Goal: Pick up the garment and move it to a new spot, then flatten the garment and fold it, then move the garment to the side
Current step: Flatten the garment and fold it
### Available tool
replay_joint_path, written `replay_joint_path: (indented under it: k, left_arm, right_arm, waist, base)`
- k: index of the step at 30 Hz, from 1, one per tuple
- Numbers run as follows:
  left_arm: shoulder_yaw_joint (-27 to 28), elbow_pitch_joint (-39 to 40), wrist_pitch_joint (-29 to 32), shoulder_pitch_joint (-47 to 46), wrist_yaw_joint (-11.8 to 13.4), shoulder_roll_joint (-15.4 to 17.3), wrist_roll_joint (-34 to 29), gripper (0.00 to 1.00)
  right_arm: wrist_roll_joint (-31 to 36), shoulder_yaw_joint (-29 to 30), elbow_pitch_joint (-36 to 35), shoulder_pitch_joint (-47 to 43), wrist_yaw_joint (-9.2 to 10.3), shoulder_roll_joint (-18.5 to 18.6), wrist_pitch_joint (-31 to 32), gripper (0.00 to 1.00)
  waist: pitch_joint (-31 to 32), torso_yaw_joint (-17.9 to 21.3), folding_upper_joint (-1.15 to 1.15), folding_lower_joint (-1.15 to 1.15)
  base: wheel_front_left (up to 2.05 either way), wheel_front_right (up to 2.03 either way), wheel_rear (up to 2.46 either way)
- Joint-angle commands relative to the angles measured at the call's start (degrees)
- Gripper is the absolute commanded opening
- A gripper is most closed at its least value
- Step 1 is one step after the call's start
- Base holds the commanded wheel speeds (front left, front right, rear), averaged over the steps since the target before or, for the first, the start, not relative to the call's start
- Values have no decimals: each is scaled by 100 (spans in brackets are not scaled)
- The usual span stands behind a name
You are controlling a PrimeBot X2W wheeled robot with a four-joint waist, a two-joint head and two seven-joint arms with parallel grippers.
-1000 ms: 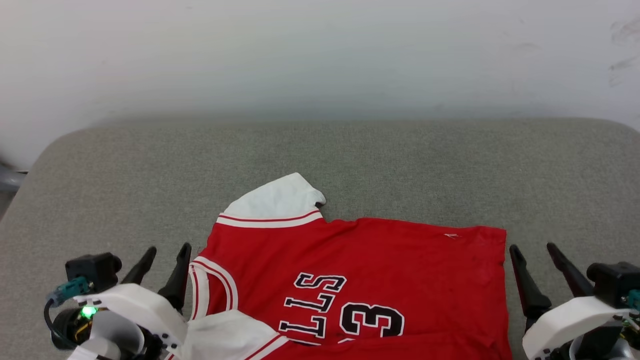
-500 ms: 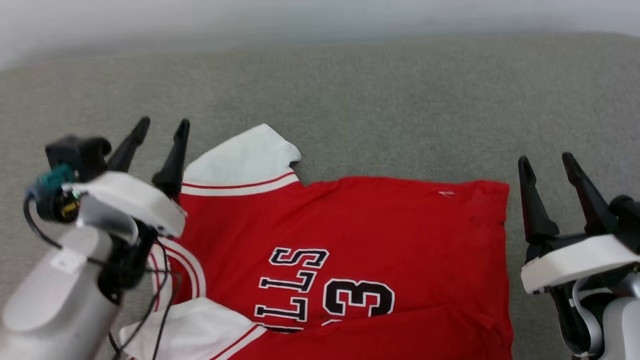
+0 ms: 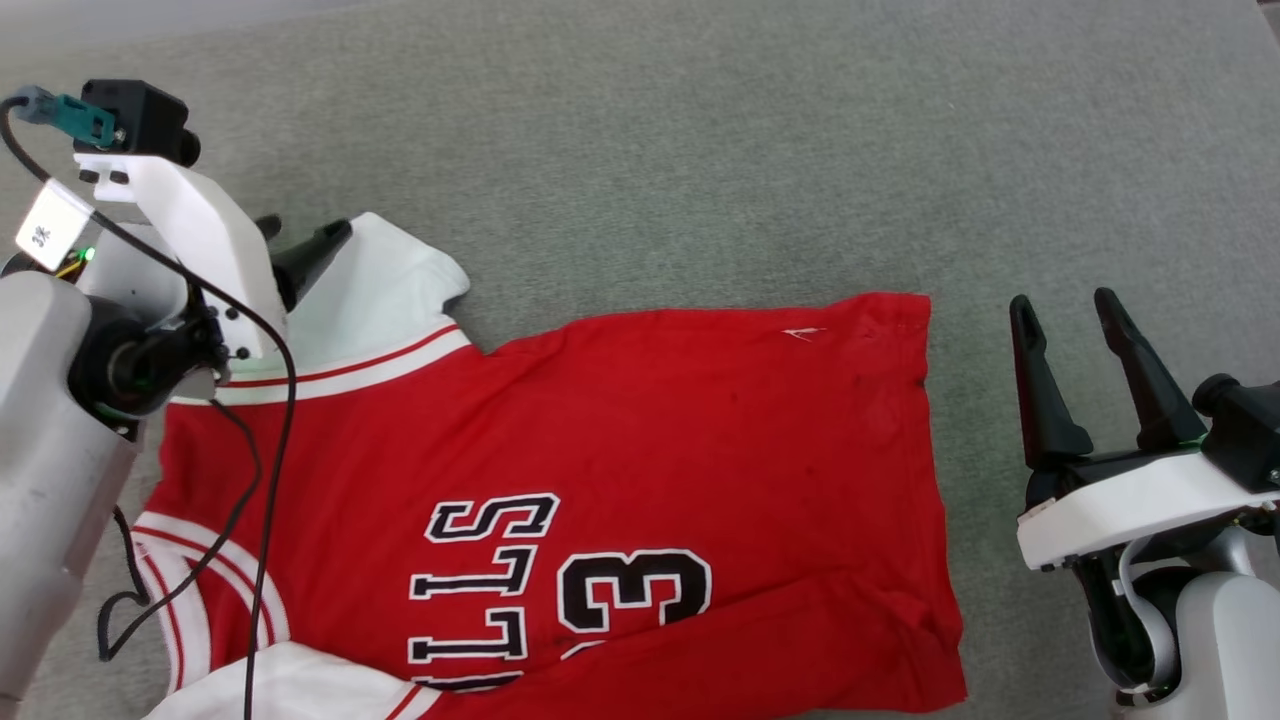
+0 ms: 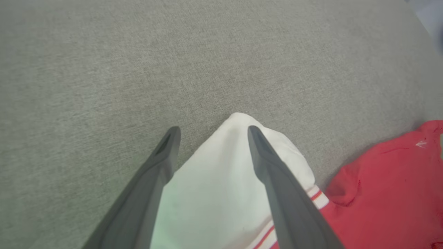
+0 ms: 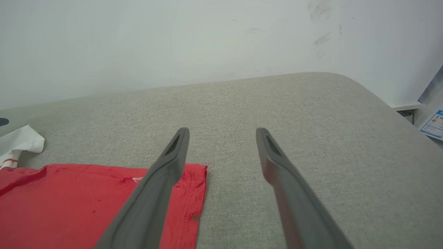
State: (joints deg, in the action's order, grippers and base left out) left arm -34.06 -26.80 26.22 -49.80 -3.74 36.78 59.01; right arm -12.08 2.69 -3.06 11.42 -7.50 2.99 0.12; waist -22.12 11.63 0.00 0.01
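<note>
Since a second ago, the jersey (image 3: 640, 420) sits higher and further left in my head view because the camera tipped down, and my left pincer (image 4: 213, 128) has reached forward over its white sleeve (image 3: 390, 285). It lies spread flat on the grey counter (image 3: 700, 150), lettering up. That pincer is open, astride the sleeve tip. My right pincer (image 3: 1062, 298) is open and empty, just beside the hem.

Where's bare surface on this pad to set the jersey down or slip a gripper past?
Free: the wide grey pad beyond the far edge of the jersey, up to the wall; a narrower strip between its hem and the open right gripper. Crowded: the left, where the open left gripper hangs over the white sleeve.
</note>
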Motion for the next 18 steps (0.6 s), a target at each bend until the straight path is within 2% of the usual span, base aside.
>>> replay_joint_path:
  k: [1, 6, 11, 12, 13, 14, 18]
  left_arm:
    - [-36, -136, 357, -124, -3, 53, 119, 100]
    - [-230, -462, 1231, -297, 85, 138, 235, 100]
    - [-571, -889, 1901, -95, 123, 9, 280, 100]
    - [-638, -959, 2019, -49, 124, -38, 296, 49]
    - [-683, -1010, 2090, -2, 112, -100, 319, 7]
    - [-708, -1052, 2098, 23, 98, -164, 323, 0]
    - [-684, -1156, 1806, -26, 26, -321, 283, 0]
  right_arm:
    - [-69, -28, 74, 75, 2, -18, -55, 100]
    - [-209, -124, 241, 147, 2, -18, -181, 100]
    - [-306, -204, 369, 201, 2, -18, -232, 100]
    - [-315, -218, 389, 217, 2, -18, -223, 100]
    - [-354, -242, 413, 240, 2, -19, -188, 100]
    - [-366, -266, 435, 265, 2, -19, -152, 100]
    - [-507, -340, 589, 327, 2, -18, 218, 100]
  waist:
    - [-128, 159, 0, -1]
    - [-270, 316, 0, -1]
    - [-356, 386, 0, -1]
    - [-369, 392, 0, -1]
    - [-376, 395, 0, -1]
    - [-380, 394, 0, -1]
    - [-330, 329, 0, -1]
  base:
    - [0, 0, 0]
    - [0, 0, 0]
    - [0, 0, 0]
    - [0, 0, 0]
    - [0, 0, 0]
    - [0, 0, 0]
    - [0, 0, 0]
